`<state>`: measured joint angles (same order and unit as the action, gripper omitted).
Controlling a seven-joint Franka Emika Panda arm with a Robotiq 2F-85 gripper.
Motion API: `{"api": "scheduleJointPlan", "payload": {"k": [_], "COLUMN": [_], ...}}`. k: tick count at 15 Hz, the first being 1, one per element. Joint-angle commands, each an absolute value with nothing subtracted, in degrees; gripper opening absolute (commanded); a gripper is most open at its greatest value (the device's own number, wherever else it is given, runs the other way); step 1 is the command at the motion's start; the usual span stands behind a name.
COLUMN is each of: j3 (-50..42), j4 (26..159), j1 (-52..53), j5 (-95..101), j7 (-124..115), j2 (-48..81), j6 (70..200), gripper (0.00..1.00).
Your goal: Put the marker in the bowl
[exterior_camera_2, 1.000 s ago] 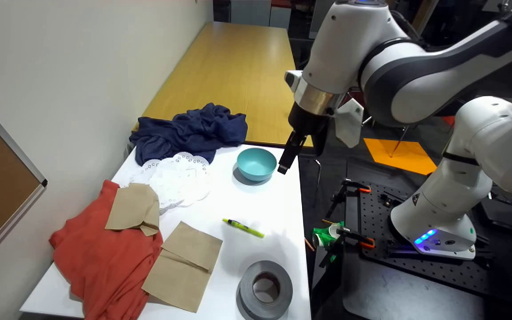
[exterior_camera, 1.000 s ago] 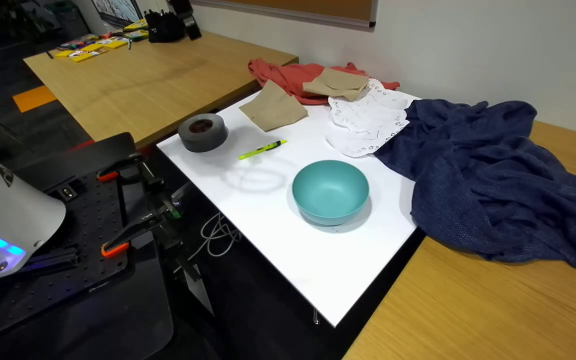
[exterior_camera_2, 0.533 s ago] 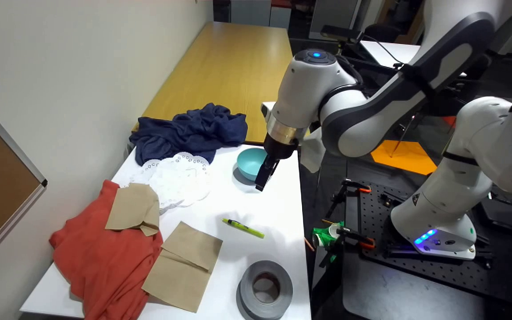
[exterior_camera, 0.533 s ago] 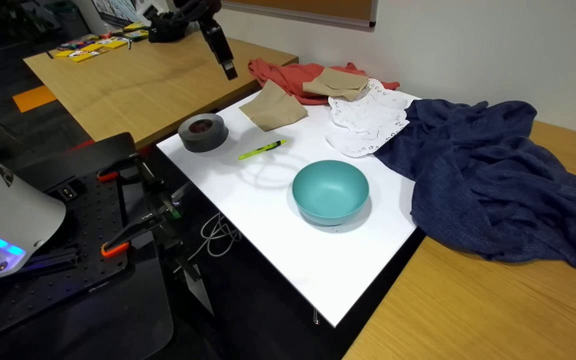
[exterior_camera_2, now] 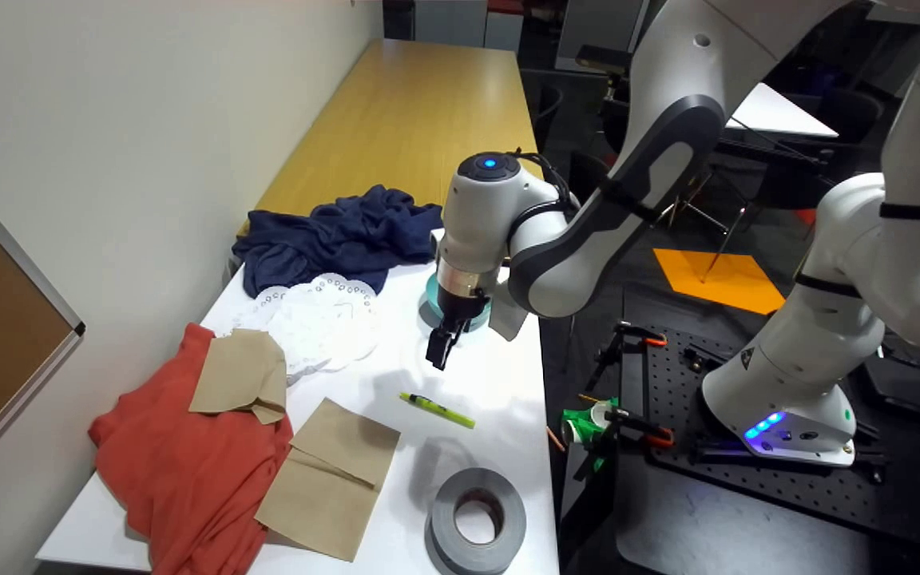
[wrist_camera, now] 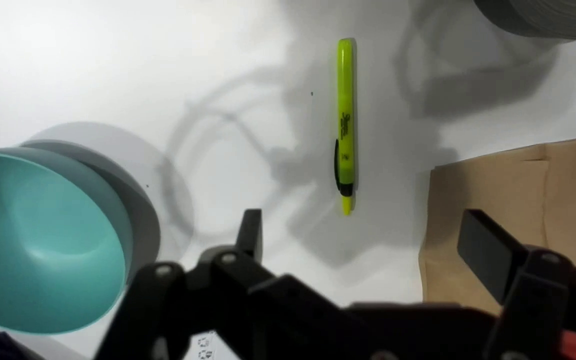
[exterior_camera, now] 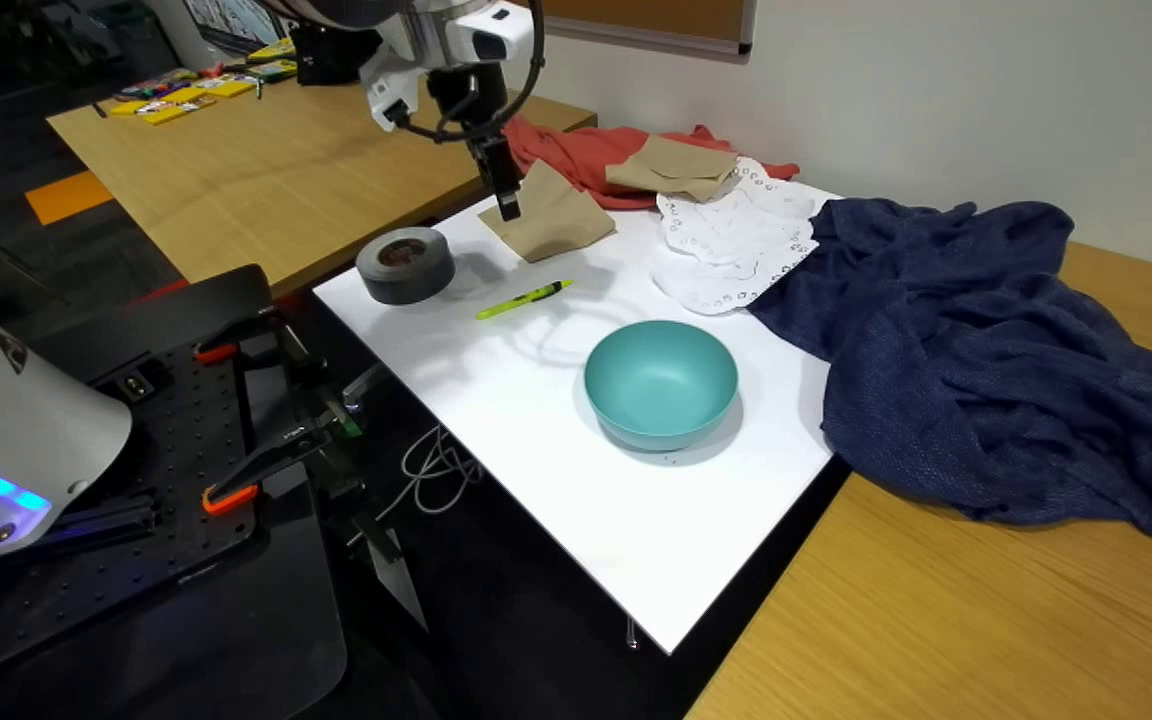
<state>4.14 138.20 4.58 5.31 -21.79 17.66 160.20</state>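
We saw the marker lying flat on the white bench, outside the bowl. In the wrist view the end effector hung near the marker's narrow end, its two fingers spread wide; how high it stood above the marker we could not judge well. The bowl sat upright, near the marker but apart from it, and in an exterior view we found it partly hidden by the arm. On the marker's opposite side lay a sheet of brown paper, close by without touching, and off the marker's thicker end we had a roll of grey tape on its flat side. Farther from the marker we made out the lacy white paper, the navy cloth and the red cloth, on which a second piece of brown paper partly rested.
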Motion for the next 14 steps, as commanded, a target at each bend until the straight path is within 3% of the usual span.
{"api": "scheduleJointPlan", "payload": {"k": [1, 14], "j3": [2.8, 1.5], "j4": [132.8, 124.3], "j1": [6.7, 8.3], "j5": [2.6, 0.9], "j7": [-19.9, -16.7], "j2": [24.4, 37.4], "j6": [161.0, 160.6], "gripper": [1.0, 1.0]}}
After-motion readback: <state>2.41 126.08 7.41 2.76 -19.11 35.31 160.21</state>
